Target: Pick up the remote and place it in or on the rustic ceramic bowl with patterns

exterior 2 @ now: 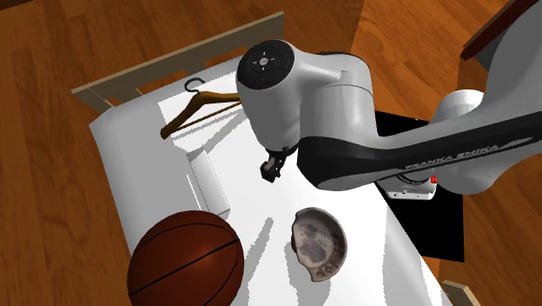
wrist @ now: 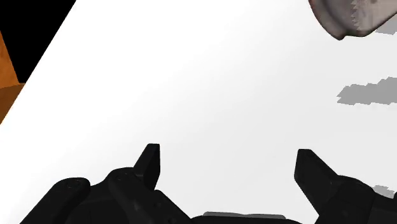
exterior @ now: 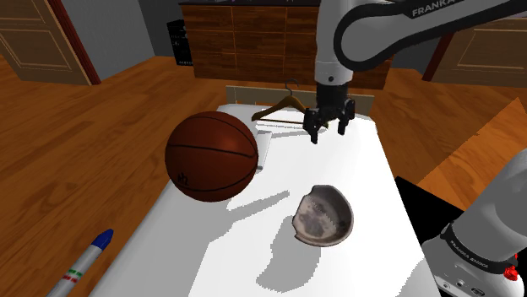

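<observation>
White counter [exterior: 372,169] on wood floor [exterior: 84,143], brown cabinets [exterior: 245,42] beyond its far edge, claw [exterior: 328,132] wide apart near that edge

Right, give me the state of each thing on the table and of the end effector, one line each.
End effector: open, empty, above the table.
Remote: drawn plain white, lying flat on the table, not held.
Bowl: upright, empty.
Basketball: resting on the table beside the remote.
Hanger: lying flat on the table.
</observation>
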Robot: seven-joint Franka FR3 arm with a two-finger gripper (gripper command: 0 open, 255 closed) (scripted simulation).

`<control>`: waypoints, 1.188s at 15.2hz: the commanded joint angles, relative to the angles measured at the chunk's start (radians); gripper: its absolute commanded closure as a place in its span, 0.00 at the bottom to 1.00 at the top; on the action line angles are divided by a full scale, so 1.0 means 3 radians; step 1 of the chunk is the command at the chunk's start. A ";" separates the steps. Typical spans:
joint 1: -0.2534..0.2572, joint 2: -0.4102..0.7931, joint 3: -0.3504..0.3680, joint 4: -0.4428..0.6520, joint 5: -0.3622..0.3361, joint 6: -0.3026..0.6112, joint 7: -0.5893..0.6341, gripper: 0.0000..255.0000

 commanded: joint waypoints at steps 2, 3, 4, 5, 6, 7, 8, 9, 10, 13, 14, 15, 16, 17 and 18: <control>-0.0030 0.0399 0.0128 0.0237 -0.0054 0.0247 0.0373 0.00; -0.0035 0.0519 0.0161 0.0313 -0.0083 0.0316 0.0493 0.00; -0.0040 0.0641 0.0190 0.0394 -0.0119 0.0380 0.0614 0.00; -0.0043 0.0764 0.0216 0.0479 -0.0159 0.0440 0.0736 0.00; -0.0043 0.0888 0.0238 0.0568 -0.0205 0.0496 0.0858 0.00; -0.0040 0.1013 0.0256 0.0662 -0.0256 0.0547 0.0980 0.00; -0.0034 0.1138 0.0268 0.0760 -0.0310 0.0593 0.1101 0.00; -0.0024 0.1264 0.0275 0.0863 -0.0367 0.0634 0.1222 0.00; -0.0010 0.1389 0.0276 0.0970 -0.0425 0.0670 0.1340 0.00; 0.0057 0.1764 0.0247 0.1319 -0.0602 0.0746 0.1680 0.00; 0.0084 0.1888 0.0231 0.1445 -0.0658 0.0762 0.1787 0.00; 0.0113 0.2012 0.0210 0.1576 -0.0713 0.0772 0.1889 0.00; 0.0145 0.2135 0.0187 0.1712 -0.0764 0.0778 0.1988 0.00; 0.0164 0.2198 0.0171 0.1783 -0.0788 0.0779 0.2036 0.00; 0.0169 0.2217 0.0165 0.1764 -0.0796 0.0817 0.2041 0.00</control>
